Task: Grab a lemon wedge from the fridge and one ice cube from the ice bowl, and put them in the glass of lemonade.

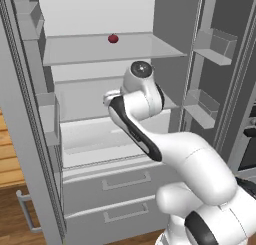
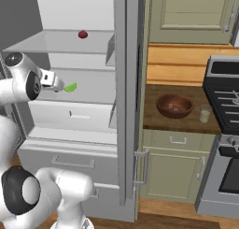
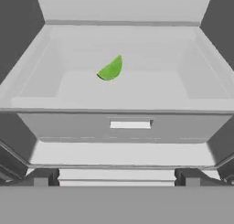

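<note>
The grey fridge (image 1: 115, 51) stands with its doors open, showing white shelves. The lemon wedge (image 3: 111, 69), a small yellow-green piece, lies on the middle shelf above a white drawer. In the right base view the lemon wedge (image 2: 70, 87) sits just right of my gripper (image 2: 57, 85). My gripper (image 3: 116, 177) is open, its fingertips (image 3: 41, 177) set wide apart, short of the wedge with nothing between them. On the wooden counter right of the fridge rest the reddish-brown ice bowl (image 2: 174, 105) and the pale glass of lemonade (image 2: 204, 113).
A small red round fruit (image 1: 113, 38) sits on the upper fridge shelf. The open fridge door (image 2: 127, 97) stands between the shelves and the counter. A dark stove (image 2: 226, 92) is at the far right. Door bins (image 1: 214, 45) line the right door.
</note>
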Robot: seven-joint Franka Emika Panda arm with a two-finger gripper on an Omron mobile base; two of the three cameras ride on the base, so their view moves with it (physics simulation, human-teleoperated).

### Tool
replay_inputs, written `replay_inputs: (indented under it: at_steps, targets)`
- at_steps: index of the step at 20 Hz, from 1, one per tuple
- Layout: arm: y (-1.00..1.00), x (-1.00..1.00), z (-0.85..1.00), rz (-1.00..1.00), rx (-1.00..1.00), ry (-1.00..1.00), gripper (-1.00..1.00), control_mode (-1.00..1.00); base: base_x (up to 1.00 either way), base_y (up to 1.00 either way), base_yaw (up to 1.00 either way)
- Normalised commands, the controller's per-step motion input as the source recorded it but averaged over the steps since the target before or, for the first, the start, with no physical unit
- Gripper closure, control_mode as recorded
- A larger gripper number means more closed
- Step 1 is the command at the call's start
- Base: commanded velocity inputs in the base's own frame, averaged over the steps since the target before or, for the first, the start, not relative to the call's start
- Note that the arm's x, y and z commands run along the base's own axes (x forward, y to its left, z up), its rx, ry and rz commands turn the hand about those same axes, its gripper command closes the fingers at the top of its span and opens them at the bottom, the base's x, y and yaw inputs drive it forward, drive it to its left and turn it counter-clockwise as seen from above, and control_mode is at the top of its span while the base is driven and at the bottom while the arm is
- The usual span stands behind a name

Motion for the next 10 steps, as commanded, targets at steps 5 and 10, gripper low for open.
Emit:
replay_inputs:
  at_steps: [5,10]
  targets:
    - [0.00,0.55,-0.23,-0.03,0.00,0.00,-1.00,-1.00,0.00,0.00,0.00]
    - [0.00,0.58,-0.29,0.00,0.00,0.00,-1.00,-1.00,0.00,0.00,0.00]
